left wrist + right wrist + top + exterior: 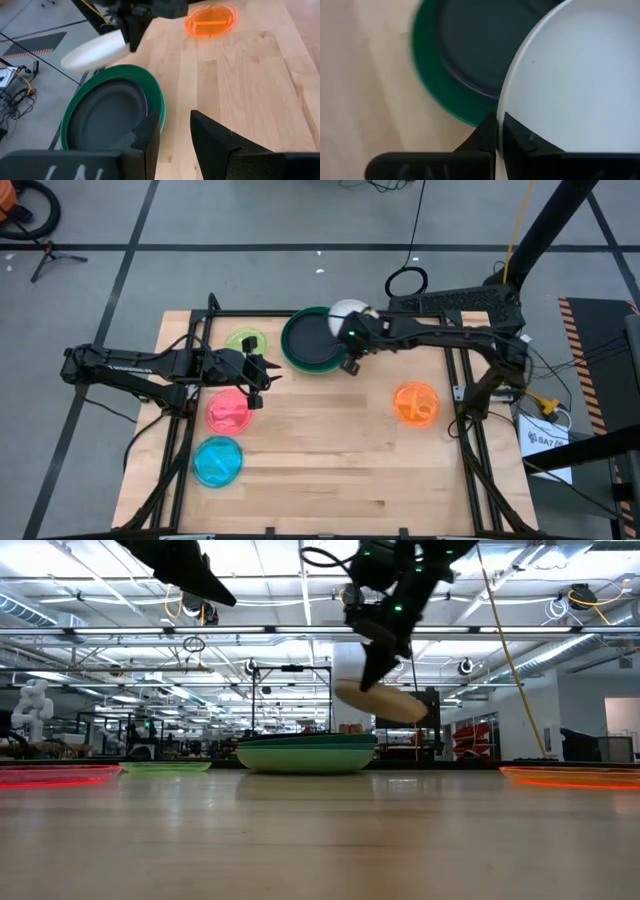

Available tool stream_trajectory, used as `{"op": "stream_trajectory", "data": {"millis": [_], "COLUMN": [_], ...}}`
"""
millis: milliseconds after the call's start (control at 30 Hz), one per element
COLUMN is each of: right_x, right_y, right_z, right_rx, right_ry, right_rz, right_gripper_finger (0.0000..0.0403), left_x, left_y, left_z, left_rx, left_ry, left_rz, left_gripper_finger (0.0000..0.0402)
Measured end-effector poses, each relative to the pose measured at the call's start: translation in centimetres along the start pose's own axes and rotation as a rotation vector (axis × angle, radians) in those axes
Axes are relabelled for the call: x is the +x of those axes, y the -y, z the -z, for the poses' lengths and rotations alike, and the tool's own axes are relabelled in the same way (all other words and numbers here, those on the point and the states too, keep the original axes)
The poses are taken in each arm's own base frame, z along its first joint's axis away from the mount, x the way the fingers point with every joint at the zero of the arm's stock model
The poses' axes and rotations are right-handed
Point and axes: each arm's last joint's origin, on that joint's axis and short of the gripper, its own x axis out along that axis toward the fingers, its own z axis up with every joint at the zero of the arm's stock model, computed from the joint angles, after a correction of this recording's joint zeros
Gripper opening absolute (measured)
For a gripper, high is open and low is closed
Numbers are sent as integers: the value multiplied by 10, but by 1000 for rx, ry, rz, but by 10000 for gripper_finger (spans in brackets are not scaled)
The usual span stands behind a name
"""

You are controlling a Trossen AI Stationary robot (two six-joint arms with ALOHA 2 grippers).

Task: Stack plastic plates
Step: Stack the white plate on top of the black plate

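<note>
A white plate (380, 701), small, round and shallow, is held tilted in the air by its rim in the closed right gripper (349, 332), just above the 2 o'clock edge of the plate stack (312, 340), dark-centred inside green rims, at the table's 12 o'clock; the left gripper (262, 373), fingers parted and empty, is seen at 9 o'clock beside the pink plate (229, 411); the yellow-green plate (244, 341), blue plate (217, 461) and orange plate (415, 403) lie apart.
</note>
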Motion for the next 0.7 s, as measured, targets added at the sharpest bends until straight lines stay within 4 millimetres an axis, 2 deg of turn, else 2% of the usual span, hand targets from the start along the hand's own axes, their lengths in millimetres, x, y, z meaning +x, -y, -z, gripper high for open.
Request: {"op": "stream_trajectory", "data": {"millis": [133, 267, 367, 500, 700], "right_x": [16, 34, 44, 51, 51], "right_y": [-7, -13, -14, -16, -16], "right_z": [-21, -28, -32, -32, -33], "right_rx": [-135, -281, -320, -349, -347], "right_ry": [-31, -109, -130, -141, -134], "right_rz": [-55, -71, -74, -76, -74], "right_gripper_finger": [4, 4, 7, 22, 39], "left_x": [0, 0, 0, 0, 0], "left_y": [0, 0, 0, 0, 0], "left_z": [0, 0, 1, 1, 1], "left_rx": [0, 1, 2, 3, 3], "left_ry": [-2, -5, -7, -10, -10], "left_rz": [0, 1, 1, 2, 2], "left_gripper_finger": [115, 115, 115, 115, 115]}}
